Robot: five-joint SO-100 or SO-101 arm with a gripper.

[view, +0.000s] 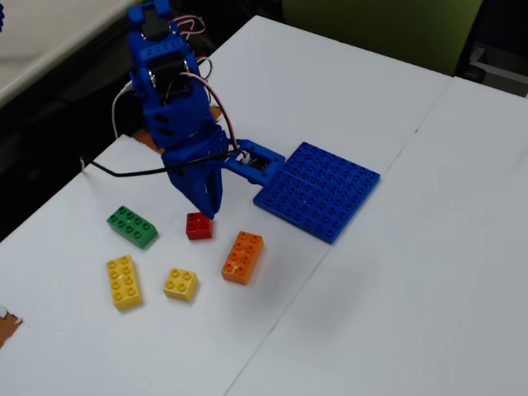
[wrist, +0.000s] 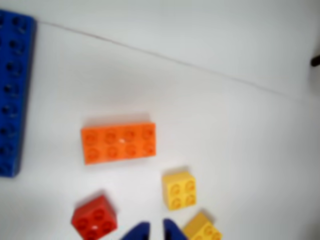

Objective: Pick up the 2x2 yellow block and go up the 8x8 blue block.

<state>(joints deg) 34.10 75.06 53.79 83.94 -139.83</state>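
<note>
The 2x2 yellow block lies on the white table, free of anything. In the fixed view it sits between a longer yellow brick and the orange brick. The 8x8 blue block lies flat to the right of the arm; the wrist view shows only its edge at the far left. My gripper points down just behind the red brick, well apart from the yellow block. Its blue tips show at the bottom of the wrist view, close together with nothing between them.
An orange eight-stud brick, a longer yellow brick, a green brick and the red brick lie around the yellow block. A seam runs across the table to the right of them in the fixed view. A black cable trails left of the arm.
</note>
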